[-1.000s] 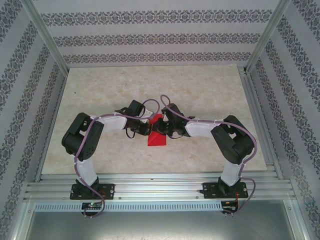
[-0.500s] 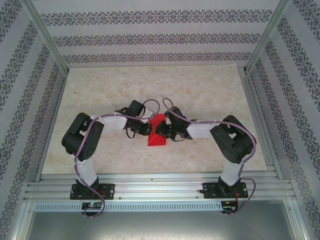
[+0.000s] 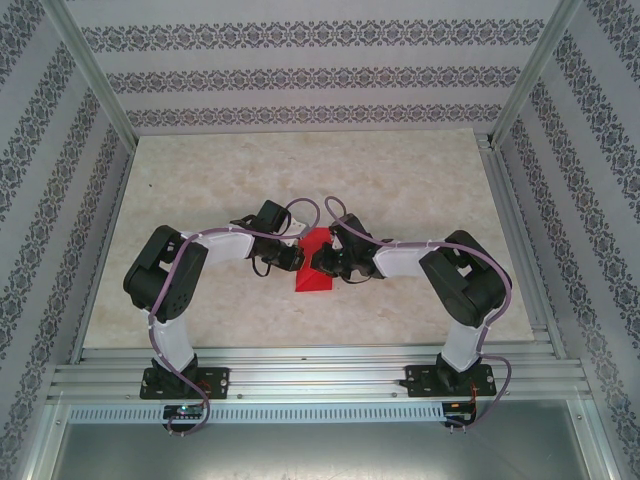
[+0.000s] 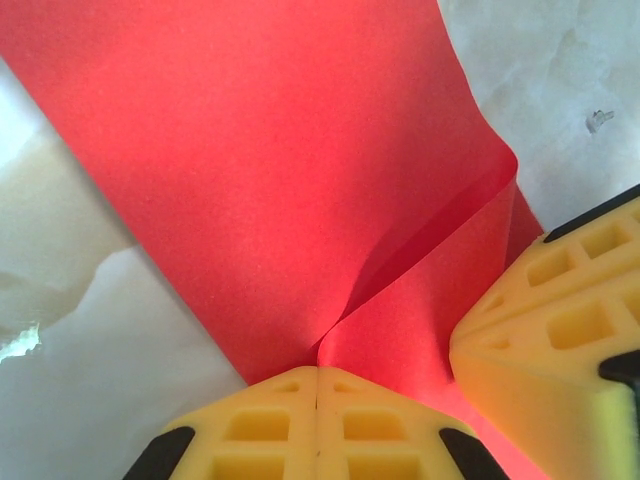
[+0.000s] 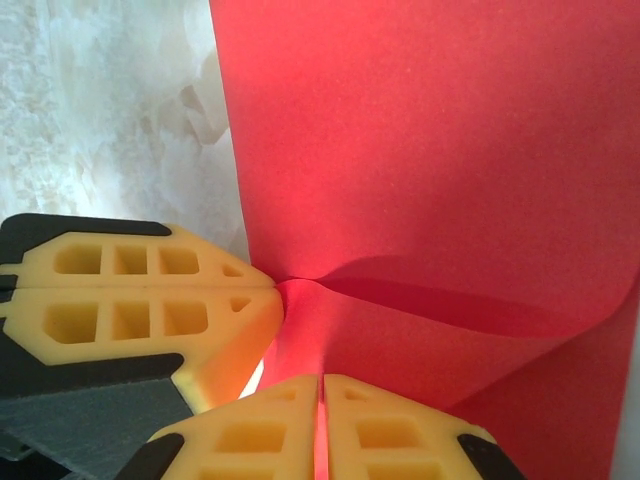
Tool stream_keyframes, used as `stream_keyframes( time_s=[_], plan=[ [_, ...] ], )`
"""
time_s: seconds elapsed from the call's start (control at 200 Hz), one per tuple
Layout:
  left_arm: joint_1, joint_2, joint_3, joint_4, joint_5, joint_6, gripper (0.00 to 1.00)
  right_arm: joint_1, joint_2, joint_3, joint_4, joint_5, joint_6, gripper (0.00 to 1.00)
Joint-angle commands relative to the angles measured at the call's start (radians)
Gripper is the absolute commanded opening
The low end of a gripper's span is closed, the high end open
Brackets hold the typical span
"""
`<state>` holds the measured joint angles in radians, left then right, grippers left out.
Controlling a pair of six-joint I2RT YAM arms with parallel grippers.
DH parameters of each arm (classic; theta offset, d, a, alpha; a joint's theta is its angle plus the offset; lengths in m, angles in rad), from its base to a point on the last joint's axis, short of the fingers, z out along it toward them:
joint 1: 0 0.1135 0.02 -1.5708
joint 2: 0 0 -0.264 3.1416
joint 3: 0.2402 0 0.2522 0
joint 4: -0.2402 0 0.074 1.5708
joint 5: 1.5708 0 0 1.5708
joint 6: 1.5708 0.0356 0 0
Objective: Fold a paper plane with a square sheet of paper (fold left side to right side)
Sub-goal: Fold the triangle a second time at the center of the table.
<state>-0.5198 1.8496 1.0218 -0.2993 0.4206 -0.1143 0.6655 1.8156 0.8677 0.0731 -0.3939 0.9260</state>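
**A:** Where's the paper plane (image 3: 312,279) sitting?

**B:** It's resting near the middle of the bench (image 3: 300,170), right between the two arms, and the left one is pinching it while the right one is pressing on it. The left jaws are pressing flat together on one edge of it. The right jaws are pressing on the same stretch just beside them, with a sliver of red showing between the pads (image 5: 250,440).

**A:** How is it going to handle?

**B:** I'm judging it as very light and thin, limp rather than stiff. It's buckling into a soft ridge where the two grippers are meeting. It's looking smooth too, so it could be sliding out of a loose pinch, and tugging at it would be risking a tear.

**A:** So where should one be taking hold?

**B:** I'm thinking at an edge or corner, close to the intended crease line, and pressing it down flat rather than pulling.
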Motion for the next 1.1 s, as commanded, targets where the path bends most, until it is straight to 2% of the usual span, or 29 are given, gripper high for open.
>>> stream_keyframes(
  time_s=[0.0,0.684,0.979,1.099],
  plan=[
    [-0.019,0.023,-0.005,-0.004,-0.023,0.008,0.06,0.001,0.025,0.022,-0.014,0.002,0.004,0.11],
    [-0.021,0.01,-0.013,0.002,-0.019,0.005,0.06,0.001,0.053,0.004,-0.118,0.034,-0.036,0.1],
    [-0.015,-0.082,0.021,-0.028,-0.008,-0.013,0.06,0.002,0.067,-0.018,-0.22,0.064,-0.082,0.1],
    [-0.003,-0.125,0.049,-0.062,-0.013,-0.026,0.12,0.004,0.077,-0.023,-0.219,0.06,-0.086,0.1]
  ],
)
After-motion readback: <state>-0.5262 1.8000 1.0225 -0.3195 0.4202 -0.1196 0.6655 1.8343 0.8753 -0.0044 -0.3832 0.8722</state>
